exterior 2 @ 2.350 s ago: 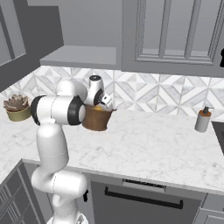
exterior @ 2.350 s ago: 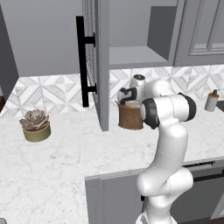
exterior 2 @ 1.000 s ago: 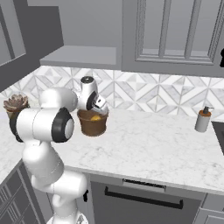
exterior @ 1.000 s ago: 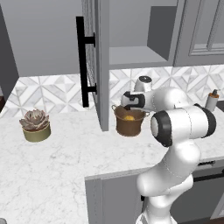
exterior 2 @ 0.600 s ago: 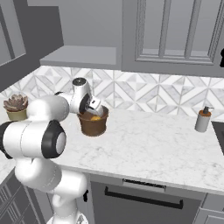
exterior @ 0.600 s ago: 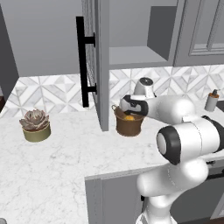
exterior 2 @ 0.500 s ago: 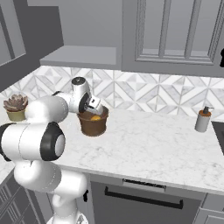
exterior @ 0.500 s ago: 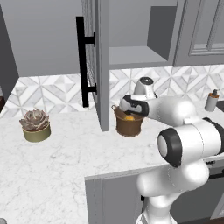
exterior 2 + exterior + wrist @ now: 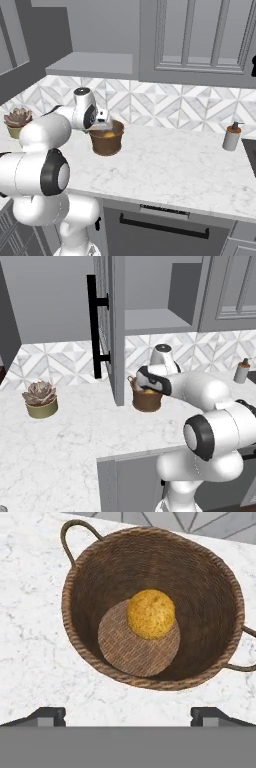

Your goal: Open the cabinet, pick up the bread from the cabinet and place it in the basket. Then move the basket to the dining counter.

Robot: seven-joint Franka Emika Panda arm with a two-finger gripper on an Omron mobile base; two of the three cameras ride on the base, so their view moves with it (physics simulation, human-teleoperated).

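Observation:
The round brown basket (image 9: 205, 597) stands on the marble worktop, and the small golden bread (image 9: 151, 613) lies loose on its woven bottom. My gripper (image 9: 128, 714) hovers just above the rim, open, its fingertips (image 9: 47, 714) wide apart with nothing between them. In the left base view the gripper (image 9: 144, 385) sits over the basket (image 9: 147, 401), right beside the cabinet's open glass-paned door (image 9: 116, 331) with its black bar handle (image 9: 92, 326). From the right side, the bread (image 9: 108, 134) peeks out of the basket (image 9: 106, 142). The dining counter is out of view.
A succulent in an olive pot (image 9: 40, 400) stands on the worktop to the left of the open door. A soap bottle (image 9: 231, 136) stands far to the right by the tiled wall. A low cabinet front (image 9: 130, 481) juts out beside my arm.
My arm's elbow has swung down and toward the cameras while the hand shifted slightly left over the basket. The bread lies in the basket throughout, and the jaws stay wide.

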